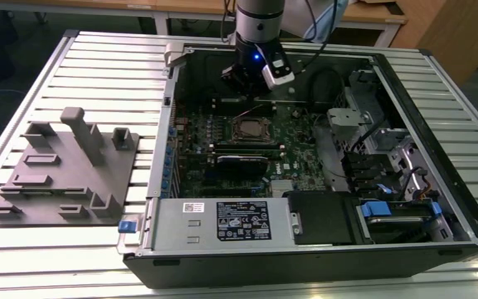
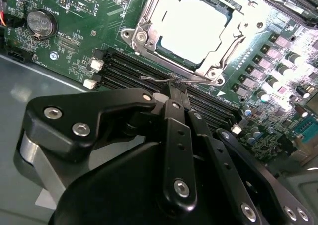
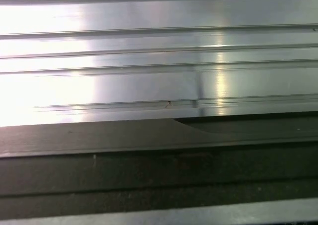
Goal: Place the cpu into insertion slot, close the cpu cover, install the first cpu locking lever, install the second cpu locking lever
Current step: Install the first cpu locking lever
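Close under the second wrist view's camera, the black, bolted, two-fingered gripper [image 2: 175,88] has its fingers drawn together. Tips sit at a thin bent silvery wire locking lever [image 2: 158,79]; nipped or only pressed, cannot tell.

- Just past the tips: long narrow black memory slots [image 2: 124,68], lever lying above them.
- Next: small square silvery metal cpu cover [image 2: 144,34], down flat. In its cut-out, the flat square cpu [image 2: 196,26], glaring pale metal, seated in the dark-framed insertion slot [image 1: 237,124] on the green board.

Risks, as judged:
- Wire is thin and likely springy; a narrow tip hold could slip and let it snap back.
- Tips so near the memory slots could scrape them.
- A lever that misses its hook leaves the cover unclamped.

Writing: the round silver coin cell [image 2: 40,24] carries stamped marks; the white label [image 1: 241,220] on the grey power supply box, exterior view, carries print. Neither legible enough to record.
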`<state>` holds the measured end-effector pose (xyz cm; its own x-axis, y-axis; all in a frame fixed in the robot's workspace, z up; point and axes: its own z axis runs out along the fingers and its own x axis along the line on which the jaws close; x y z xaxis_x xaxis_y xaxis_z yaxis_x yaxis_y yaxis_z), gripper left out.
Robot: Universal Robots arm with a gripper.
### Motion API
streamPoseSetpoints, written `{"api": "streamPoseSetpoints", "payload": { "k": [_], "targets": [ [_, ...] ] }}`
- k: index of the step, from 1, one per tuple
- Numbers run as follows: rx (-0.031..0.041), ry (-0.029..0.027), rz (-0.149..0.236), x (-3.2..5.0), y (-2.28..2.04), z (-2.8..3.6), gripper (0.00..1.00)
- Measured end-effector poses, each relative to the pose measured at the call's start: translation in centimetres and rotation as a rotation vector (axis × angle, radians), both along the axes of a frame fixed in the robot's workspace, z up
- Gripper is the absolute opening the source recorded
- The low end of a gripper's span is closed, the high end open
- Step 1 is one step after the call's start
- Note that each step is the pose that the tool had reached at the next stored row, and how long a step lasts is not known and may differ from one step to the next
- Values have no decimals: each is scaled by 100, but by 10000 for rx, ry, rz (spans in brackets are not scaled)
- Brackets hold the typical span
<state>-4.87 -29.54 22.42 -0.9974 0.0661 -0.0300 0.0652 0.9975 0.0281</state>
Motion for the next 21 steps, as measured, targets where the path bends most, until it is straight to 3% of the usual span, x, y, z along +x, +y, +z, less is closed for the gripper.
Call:
{"api": "streamPoseSetpoints", "payload": {
  "k": [13,21],
  "targets": [
    [2,-1,0,54,-4,-16,10],
    [1,0,0,76,-4,-78,10]
  ]
}}
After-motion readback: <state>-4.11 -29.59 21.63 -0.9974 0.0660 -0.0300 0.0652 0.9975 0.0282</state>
